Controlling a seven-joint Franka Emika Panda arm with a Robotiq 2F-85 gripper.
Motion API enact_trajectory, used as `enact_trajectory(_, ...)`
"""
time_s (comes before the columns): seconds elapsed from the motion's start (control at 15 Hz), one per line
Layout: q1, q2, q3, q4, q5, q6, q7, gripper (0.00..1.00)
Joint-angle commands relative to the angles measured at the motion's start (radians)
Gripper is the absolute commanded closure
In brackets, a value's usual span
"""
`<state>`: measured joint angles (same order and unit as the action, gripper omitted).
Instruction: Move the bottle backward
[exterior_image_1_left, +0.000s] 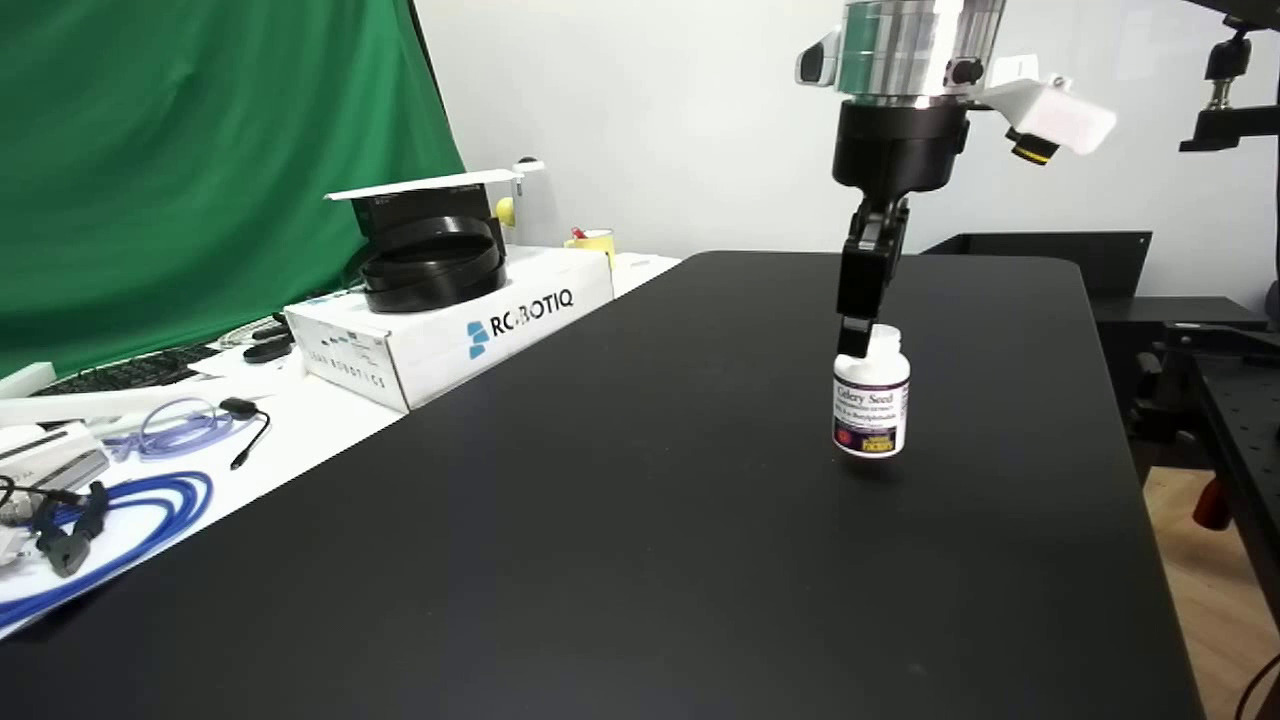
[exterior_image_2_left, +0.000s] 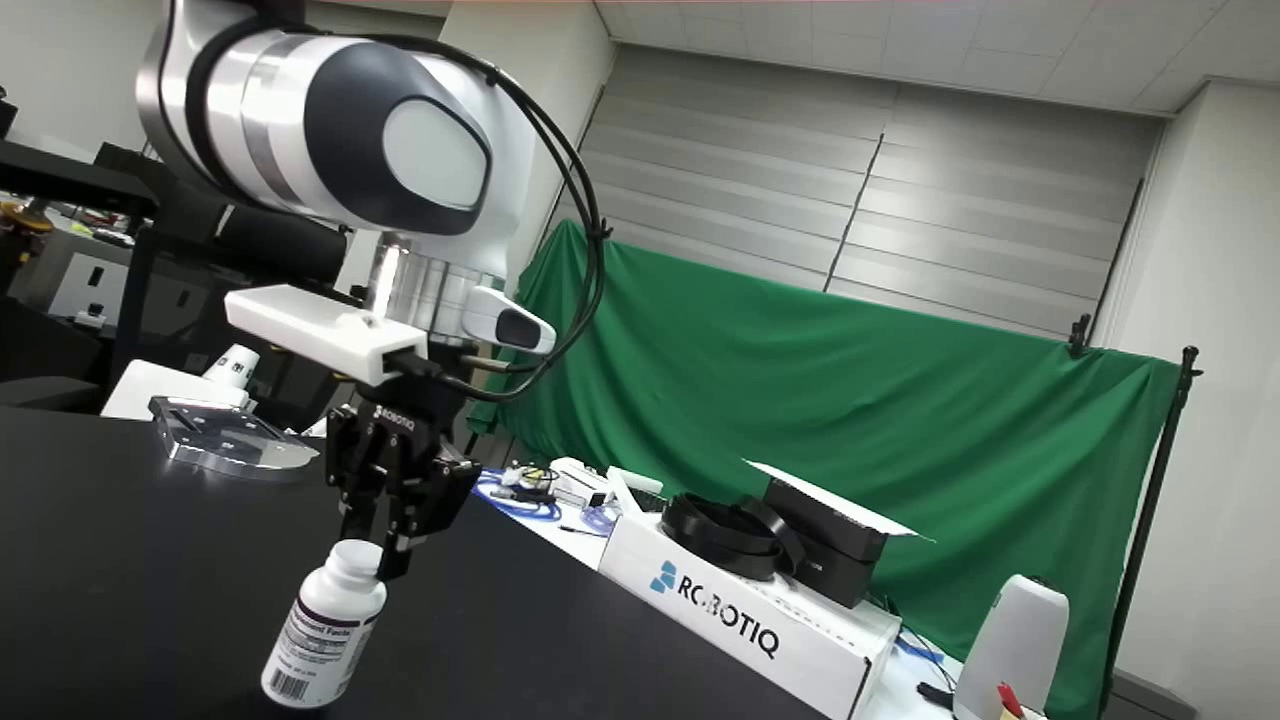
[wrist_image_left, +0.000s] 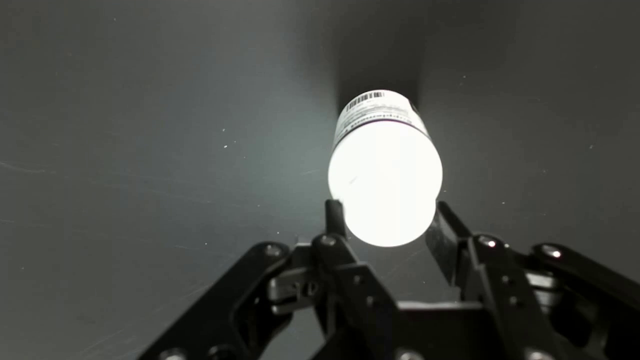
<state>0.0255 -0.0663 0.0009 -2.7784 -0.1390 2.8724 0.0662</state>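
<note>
The bottle (exterior_image_1_left: 870, 410) is small and white with a white cap and a printed label; it stands upright over the black table. It also shows in an exterior view (exterior_image_2_left: 325, 635) and in the wrist view (wrist_image_left: 385, 165), where glare washes out its top. My gripper (exterior_image_1_left: 860, 330) points down at the cap. In the wrist view my gripper (wrist_image_left: 387, 203) has one finger on each side of the cap, both against it. The gripper also shows in an exterior view (exterior_image_2_left: 372, 550). A dark shadow lies under the bottle; I cannot tell whether its base touches the table.
The black table (exterior_image_1_left: 560, 560) surrounds the bottle. A long white box (exterior_image_1_left: 500, 315) with black rings (exterior_image_1_left: 435, 265) on it lies along one side, near blue cables (exterior_image_1_left: 160, 520). The table's edge (exterior_image_1_left: 1140, 520) drops off at the other side. A metal plate (exterior_image_2_left: 235, 440) shows behind.
</note>
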Motion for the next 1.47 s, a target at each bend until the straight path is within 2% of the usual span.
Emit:
enact_trajectory(0.0, -0.022, 0.011, 0.014, 0.0, -0.03, 0.024, 0.038, 0.8)
enact_trajectory(0.73, -0.018, 0.063, 0.005, 0.001, -0.021, 0.061, 0.03, 0.79)
enact_trajectory(0.8, -0.014, 0.062, 0.007, 0.001, -0.004, 0.062, 0.012, 0.31)
enact_trajectory(0.93, -0.015, 0.04, 0.006, 0.002, -0.008, 0.05, 0.019, 0.29)
enact_trajectory(1.2, -0.01, -0.044, 0.013, 0.005, 0.029, -0.001, 0.003, 0.03)
enact_trajectory(1.27, -0.011, -0.081, 0.014, -0.013, 0.029, -0.002, 0.006, 0.0)
enact_trajectory(1.4, -0.012, -0.133, 0.02, -0.005, 0.034, -0.033, 0.008, 0.0)
